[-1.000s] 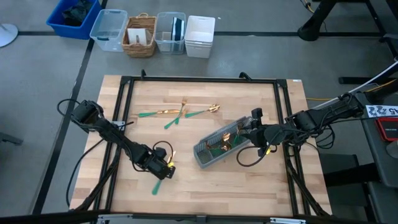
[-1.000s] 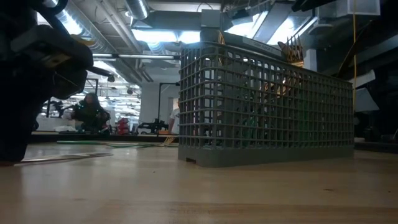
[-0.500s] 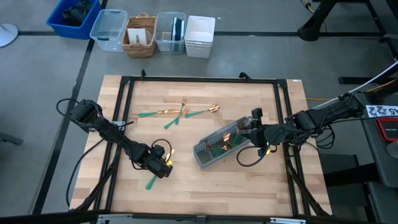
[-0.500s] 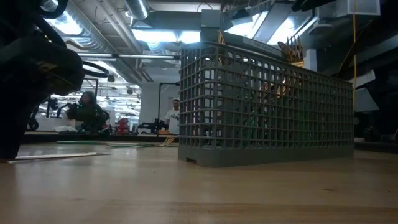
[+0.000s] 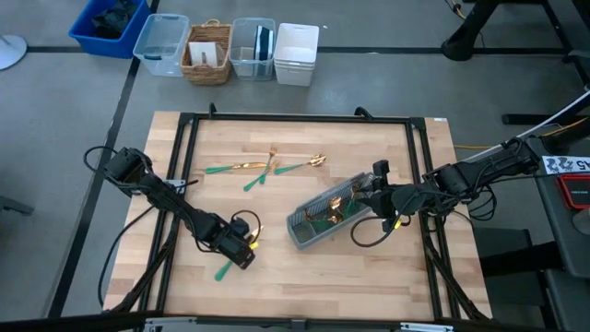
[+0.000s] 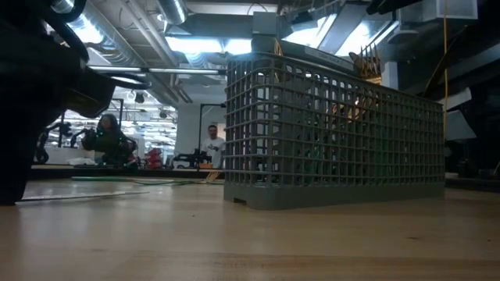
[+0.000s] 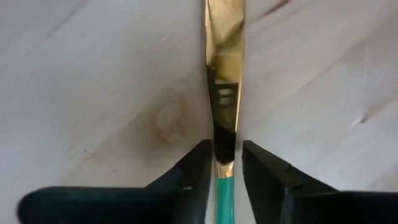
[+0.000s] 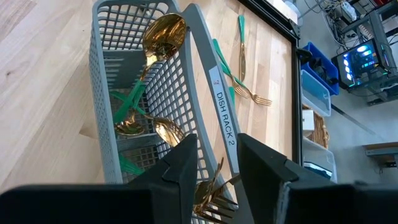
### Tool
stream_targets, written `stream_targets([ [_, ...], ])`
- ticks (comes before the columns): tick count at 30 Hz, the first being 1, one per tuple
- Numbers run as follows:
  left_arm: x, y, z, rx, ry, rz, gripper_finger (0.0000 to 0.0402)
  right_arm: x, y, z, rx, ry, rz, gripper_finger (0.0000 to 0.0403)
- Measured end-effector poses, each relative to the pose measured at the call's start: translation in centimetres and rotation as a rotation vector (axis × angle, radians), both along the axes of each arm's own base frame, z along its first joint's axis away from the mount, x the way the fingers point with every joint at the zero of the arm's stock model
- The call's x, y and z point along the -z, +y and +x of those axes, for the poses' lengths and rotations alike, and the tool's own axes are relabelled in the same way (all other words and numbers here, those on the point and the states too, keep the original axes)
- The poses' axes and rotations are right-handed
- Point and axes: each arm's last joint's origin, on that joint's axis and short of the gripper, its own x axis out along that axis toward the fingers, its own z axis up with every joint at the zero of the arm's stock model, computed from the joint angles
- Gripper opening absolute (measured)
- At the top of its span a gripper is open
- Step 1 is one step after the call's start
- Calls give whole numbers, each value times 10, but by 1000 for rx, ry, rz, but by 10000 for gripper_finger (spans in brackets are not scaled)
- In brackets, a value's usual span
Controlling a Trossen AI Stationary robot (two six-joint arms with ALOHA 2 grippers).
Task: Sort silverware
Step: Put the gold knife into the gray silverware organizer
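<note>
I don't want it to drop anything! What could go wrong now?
1. The knife lies flat on the table. The left hand straddles it, open, where blade meets handle, so it may slip when pinched.
2. The caddy already holds spoons and forks, so the knife could snag going in.

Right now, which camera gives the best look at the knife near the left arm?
The left wrist view: the knife fills it, gold blade on the wood, teal handle between the left tool and its open fingers. The high view shows only its small teal handle and a bit of its blade beside that tool. The low and right wrist views don't show it clearly.
</note>
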Motion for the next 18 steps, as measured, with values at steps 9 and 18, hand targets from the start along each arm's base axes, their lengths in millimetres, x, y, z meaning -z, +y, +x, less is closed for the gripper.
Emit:
stream_targets([
  [9,0,0,0,69,-4,14,100,0,0,0,0,0,0,115],
  [18,1,1,-3,163,34,33,49,0,0,0,0,-4,2,115],
])
